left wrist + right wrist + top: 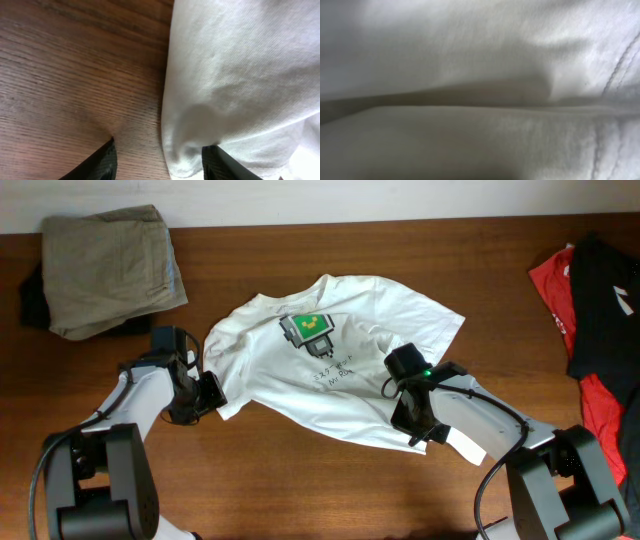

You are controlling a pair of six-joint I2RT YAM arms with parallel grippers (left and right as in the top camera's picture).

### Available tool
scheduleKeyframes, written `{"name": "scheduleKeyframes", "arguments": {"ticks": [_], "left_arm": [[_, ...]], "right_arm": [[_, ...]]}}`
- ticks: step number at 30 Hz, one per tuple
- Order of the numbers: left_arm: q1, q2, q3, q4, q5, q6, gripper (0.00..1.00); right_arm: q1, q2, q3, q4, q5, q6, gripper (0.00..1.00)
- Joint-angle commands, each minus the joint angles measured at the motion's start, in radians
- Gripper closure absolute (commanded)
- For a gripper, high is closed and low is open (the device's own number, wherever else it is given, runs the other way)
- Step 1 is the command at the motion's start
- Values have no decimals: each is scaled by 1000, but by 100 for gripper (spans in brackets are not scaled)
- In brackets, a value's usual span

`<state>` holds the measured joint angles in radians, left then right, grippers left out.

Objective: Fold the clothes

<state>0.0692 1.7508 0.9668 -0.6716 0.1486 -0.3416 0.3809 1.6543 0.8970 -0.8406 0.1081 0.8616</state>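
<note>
The white T-shirt (340,365) lies spread and rumpled on the wooden table (300,490), its green-and-black print (308,330) facing up. My left gripper (207,395) is at the shirt's left edge. In the left wrist view its two black fingers (159,162) are apart, with the shirt's rolled edge (225,75) between them and bare wood under the left finger. My right gripper (412,418) is low over the shirt's lower right part. The right wrist view shows only white fabric with a fold and a seam (480,75); its fingers are hidden.
A khaki-grey folded garment (112,270) lies at the back left over something dark (30,295). Red and black garments (590,310) are heaped at the right edge. A white wall runs along the table's far edge.
</note>
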Motion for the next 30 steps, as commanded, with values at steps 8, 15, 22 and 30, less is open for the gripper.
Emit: {"name": "scheduleKeyframes", "arguments": {"ticks": [8, 15, 22, 30], "left_arm": [[-24, 48, -1, 43, 12, 21, 86], [3, -7, 70, -81, 3, 21, 99], [14, -409, 180, -264, -41, 21, 99], [14, -913, 326, -330, -42, -41, 99]], "right_arm": [[-3, -5, -1, 0, 24, 11, 96], [-3, -72, 67, -111, 63, 11, 96], [-3, -355, 278, -324, 69, 7, 96], [-2, -604, 595, -511, 69, -48, 96]]}}
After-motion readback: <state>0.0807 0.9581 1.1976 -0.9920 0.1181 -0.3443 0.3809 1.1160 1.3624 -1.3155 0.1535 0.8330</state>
